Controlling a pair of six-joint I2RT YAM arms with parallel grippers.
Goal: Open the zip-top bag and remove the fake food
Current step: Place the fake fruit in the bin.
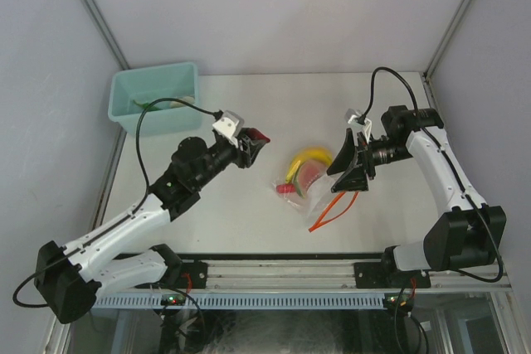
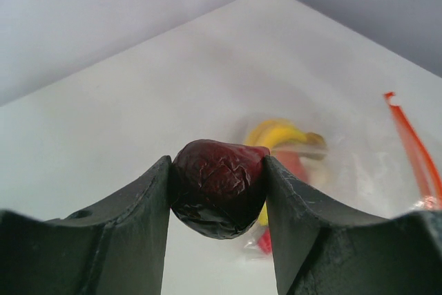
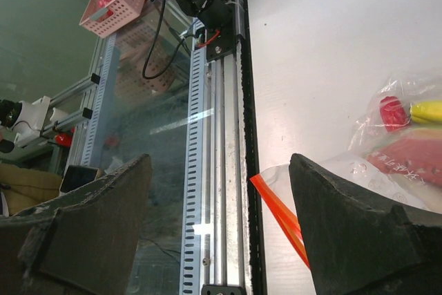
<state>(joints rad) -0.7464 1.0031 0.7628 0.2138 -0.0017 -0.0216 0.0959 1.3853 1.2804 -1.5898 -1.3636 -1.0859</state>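
My left gripper is shut on a dark red, wrinkled piece of fake food, held above the table left of the zip-top bag. The clear bag lies flat at mid-table. Its orange zip strip trails toward the near edge. Inside or on the bag lie a yellow banana, a red slice and a small red piece. My right gripper hangs open just right of the bag, holding nothing.
A teal plastic bin stands at the back left corner with something green inside. The table's near edge and its metal rail run some way off from my right gripper. Grey walls close in the table on three sides.
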